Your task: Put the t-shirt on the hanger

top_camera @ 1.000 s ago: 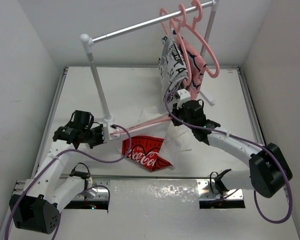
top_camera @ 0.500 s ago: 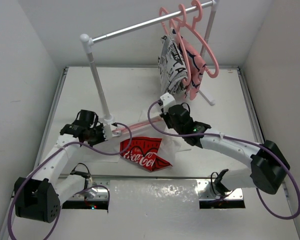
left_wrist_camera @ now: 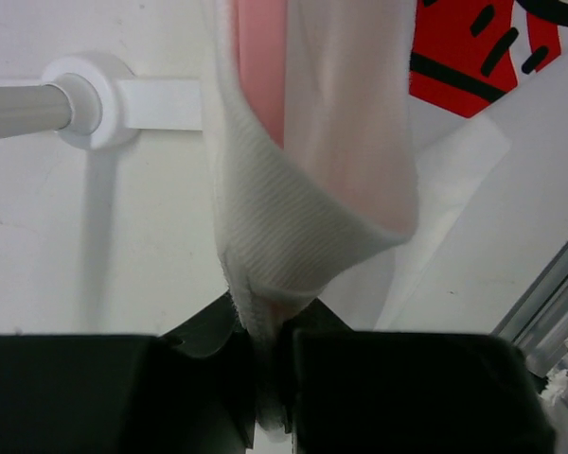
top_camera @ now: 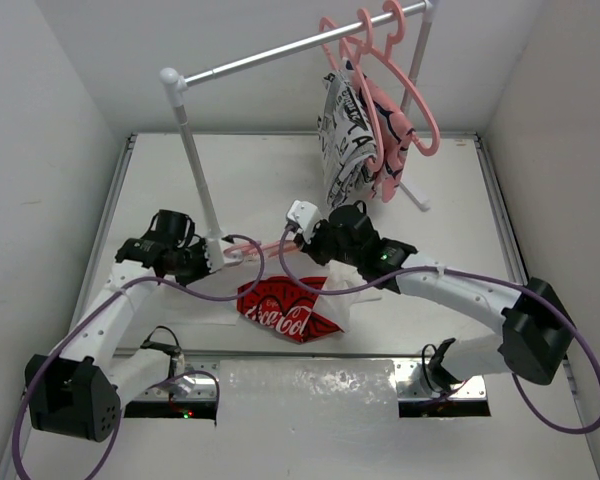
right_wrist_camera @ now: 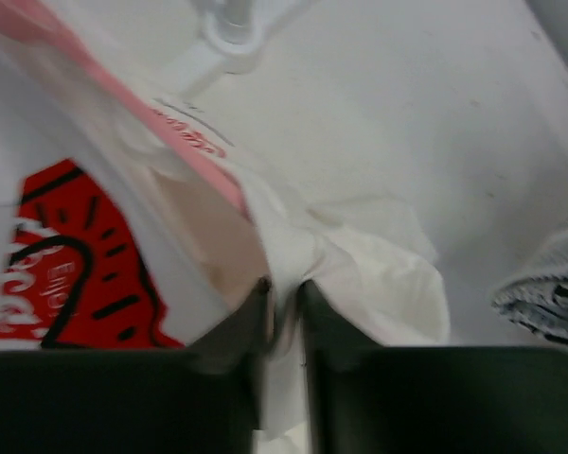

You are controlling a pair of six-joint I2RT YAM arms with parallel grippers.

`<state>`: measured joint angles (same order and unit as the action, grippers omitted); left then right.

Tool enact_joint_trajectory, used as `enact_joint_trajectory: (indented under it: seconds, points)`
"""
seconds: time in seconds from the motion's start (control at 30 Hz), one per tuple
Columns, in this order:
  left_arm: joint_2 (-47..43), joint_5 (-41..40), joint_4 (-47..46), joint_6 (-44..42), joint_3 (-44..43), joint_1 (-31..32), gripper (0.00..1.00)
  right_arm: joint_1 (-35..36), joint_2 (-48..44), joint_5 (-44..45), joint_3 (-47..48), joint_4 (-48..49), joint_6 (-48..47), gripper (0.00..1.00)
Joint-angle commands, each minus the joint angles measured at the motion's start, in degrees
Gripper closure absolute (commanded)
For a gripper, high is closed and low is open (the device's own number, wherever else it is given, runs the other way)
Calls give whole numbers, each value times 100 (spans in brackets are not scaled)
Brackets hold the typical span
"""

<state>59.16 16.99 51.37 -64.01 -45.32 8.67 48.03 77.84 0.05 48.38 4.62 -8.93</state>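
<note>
Gripping the shirt [top_camera: 285, 312] at two points: left claw [left_wrist_camera: 262, 348] and right claw [right_wrist_camera: 284, 305], each clenched on white fabric around the hanger [left_wrist_camera: 260, 57]

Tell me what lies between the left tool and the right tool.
In the top view, the hanger, partly wrapped in the t-shirt's white cloth, spans from the left tool to the right tool.

t-shirt [top_camera: 285, 315] red panel: white "Coca-Cola" script | right wrist view: small word by the script, looks like "Enjoy" | black-and-white garment [top_camera: 342, 150]: print too small to read
</note>
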Motion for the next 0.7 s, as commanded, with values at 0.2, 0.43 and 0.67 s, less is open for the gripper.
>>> enact_joint_trajectory:
  seconds: [0.2,0.43,0.67]
  points:
    - [114,260,101,-129,-319,162,100,-13,-85,-1772,1348,-1516,-934,29]
    - [96,866,513,-542,-565,170,100,-600,415,-2798,1859,-2676,-1743,23]
    - [-36,1526,813,-666,-759,170,100,-690,1144,-3327,2210,-2457,-1911,25]
